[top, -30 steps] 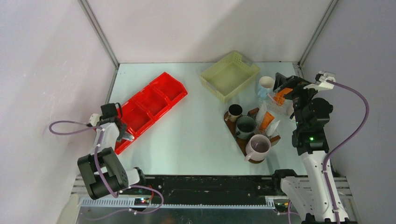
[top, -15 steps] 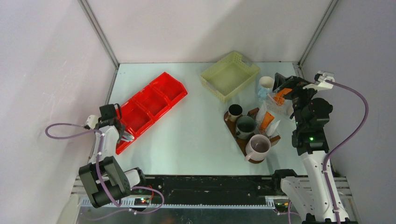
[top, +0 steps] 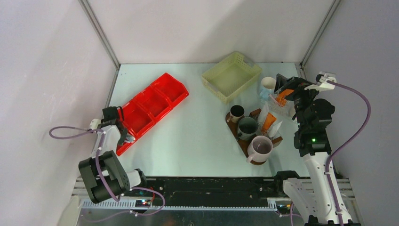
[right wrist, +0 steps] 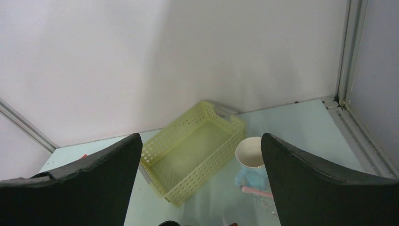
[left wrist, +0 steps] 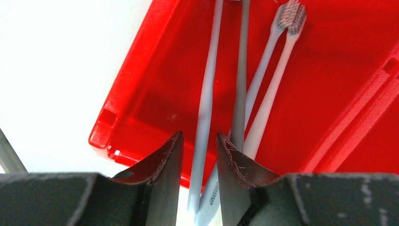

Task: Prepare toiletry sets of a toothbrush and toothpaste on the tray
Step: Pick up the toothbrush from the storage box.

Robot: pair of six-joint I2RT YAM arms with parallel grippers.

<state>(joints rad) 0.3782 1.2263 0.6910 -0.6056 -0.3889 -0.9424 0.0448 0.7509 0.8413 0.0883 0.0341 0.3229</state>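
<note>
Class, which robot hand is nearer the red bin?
Left. The left hand hangs over the near end of the red bin, above the toothbrushes; the right hand is across the table, beyond the tray.

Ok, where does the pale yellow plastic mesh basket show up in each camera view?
Top external: pale yellow plastic mesh basket, far side of the table, right of centre.
Left wrist: not in it; only the red plastic bin with white toothbrushes shows.
Right wrist: lower centre, framed by the open right hand.
Shared landmark: the white cup just right of the basket, seen in top external and right wrist.
</note>
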